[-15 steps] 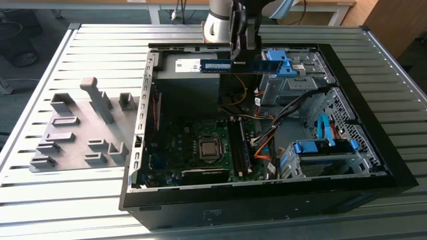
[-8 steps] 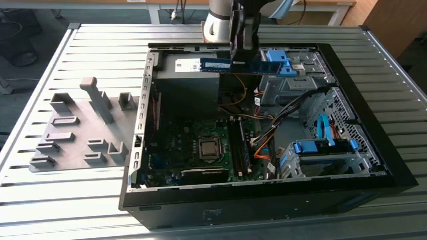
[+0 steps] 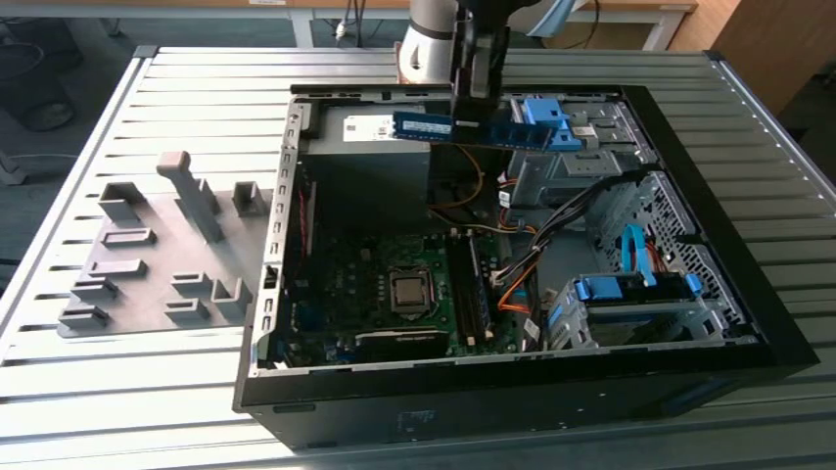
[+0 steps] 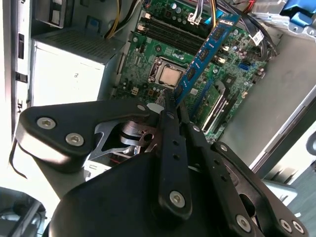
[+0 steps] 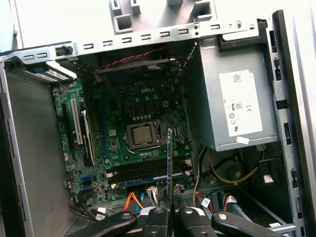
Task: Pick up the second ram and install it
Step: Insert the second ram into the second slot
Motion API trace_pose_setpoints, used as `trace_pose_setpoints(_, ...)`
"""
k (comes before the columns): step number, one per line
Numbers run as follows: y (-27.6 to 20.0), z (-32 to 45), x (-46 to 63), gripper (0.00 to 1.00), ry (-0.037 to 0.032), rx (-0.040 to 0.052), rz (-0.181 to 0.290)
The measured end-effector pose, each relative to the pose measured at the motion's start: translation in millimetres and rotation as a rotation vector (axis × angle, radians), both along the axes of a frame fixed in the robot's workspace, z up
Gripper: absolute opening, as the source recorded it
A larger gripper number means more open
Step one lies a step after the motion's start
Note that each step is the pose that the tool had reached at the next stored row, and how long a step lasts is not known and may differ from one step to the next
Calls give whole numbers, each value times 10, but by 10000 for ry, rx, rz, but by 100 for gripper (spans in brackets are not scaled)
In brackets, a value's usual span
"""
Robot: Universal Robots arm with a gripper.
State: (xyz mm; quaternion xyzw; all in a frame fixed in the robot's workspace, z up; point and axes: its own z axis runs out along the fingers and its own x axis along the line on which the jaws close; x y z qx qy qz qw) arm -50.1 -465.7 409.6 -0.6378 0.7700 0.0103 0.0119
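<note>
Gripping second ram [image 3: 473,130] above motherboard [image 3: 392,284]

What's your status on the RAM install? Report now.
Gripper shut on the second ram, held above the open case. Motherboard below, stick not seated. Nothing seen blocking the slots.

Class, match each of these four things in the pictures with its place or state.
Things:
1. second ram
2. gripper
3. grey holder blocks
4. processor

Places or states:
A. on the slatted table beside the case
B. held in the air above the open case
C. seated in the middle of the motherboard
D. closed on the memory stick

Pairs: 1-B, 2-D, 3-A, 4-C
</note>
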Motion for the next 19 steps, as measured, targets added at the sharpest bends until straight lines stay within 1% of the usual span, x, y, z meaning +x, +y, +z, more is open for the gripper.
trace_pose_setpoints(13,0,0,0,14,0,0,-71)
trace_pose_setpoints(16,0,0,0,14,-1,1,-209)
trace_pose_setpoints(19,0,-1,0,14,0,0,-561)
